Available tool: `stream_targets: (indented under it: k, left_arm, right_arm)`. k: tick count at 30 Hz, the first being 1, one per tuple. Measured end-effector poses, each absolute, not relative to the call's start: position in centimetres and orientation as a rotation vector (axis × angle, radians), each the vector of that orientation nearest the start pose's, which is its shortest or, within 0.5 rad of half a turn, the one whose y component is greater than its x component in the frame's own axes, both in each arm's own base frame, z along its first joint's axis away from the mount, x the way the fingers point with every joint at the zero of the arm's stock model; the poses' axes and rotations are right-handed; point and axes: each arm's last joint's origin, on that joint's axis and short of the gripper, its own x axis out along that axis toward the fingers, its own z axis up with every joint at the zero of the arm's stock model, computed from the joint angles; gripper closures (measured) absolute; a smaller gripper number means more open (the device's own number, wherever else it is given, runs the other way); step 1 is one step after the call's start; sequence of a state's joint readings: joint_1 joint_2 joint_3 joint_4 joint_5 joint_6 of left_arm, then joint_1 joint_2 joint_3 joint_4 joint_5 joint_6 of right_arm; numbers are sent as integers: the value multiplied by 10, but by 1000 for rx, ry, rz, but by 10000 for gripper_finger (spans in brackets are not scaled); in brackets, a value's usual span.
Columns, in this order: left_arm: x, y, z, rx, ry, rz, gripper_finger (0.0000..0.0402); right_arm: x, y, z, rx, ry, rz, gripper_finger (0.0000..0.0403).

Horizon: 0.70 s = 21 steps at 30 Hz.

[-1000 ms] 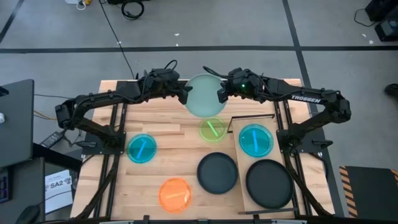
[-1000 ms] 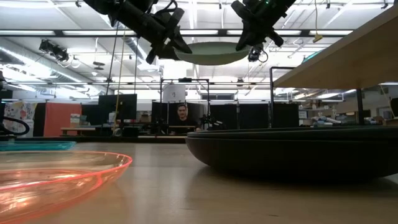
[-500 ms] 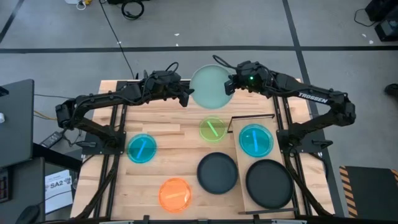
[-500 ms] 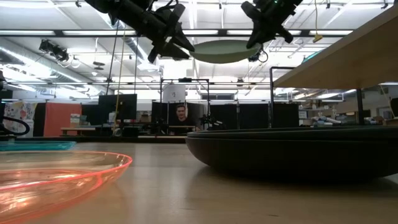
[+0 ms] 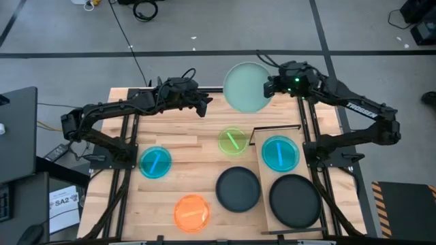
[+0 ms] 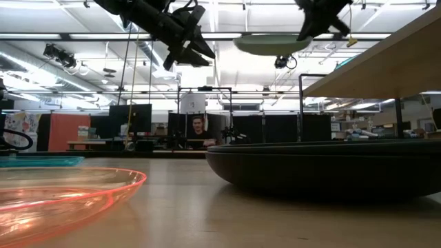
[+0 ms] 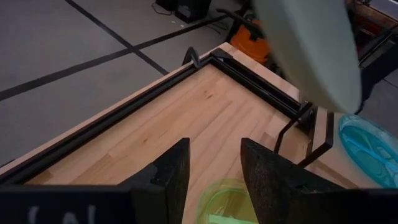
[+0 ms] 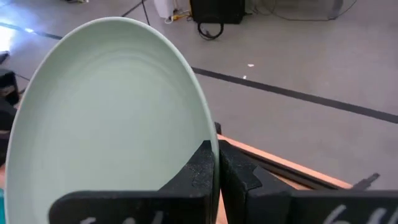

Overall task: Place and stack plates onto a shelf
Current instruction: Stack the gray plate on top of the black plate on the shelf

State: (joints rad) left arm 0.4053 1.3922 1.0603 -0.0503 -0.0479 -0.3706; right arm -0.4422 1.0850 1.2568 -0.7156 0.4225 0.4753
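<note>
Your right gripper [image 5: 270, 87], pinched shut on the rim of the mint plate [image 5: 246, 86], holds it aloft; the shelf [image 5: 300, 224] lies toward the table's near edge; the left gripper [image 5: 203, 105] hangs open, empty.

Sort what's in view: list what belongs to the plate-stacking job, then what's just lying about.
Job:
- mint plate, held aloft by the right gripper
- left gripper, open, empty
- shelf carrying a cyan plate and a black plate
- on the table: lime plate, second cyan plate, second black plate, orange plate

Lying about:
- paper sheet
- floor cables
</note>
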Motion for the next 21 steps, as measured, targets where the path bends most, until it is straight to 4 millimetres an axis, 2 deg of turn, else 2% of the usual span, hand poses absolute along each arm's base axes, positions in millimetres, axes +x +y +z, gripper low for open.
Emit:
stream_targets:
  k: [4,11,16,21]
  left_arm:
    - [288,125,304,-409,297,511,253]
    - [288,125,304,-406,298,510,253]
    - [288,125,304,-406,298,510,253]
    - [288,125,304,-406,298,510,253]
  right_arm:
    - [164,-89,396,509,338,-897,385]
    - [138,-64,401,705,371,-672,385]
    - [129,-45,398,814,461,-519,385]
    - [127,-24,388,880,624,-448,385]
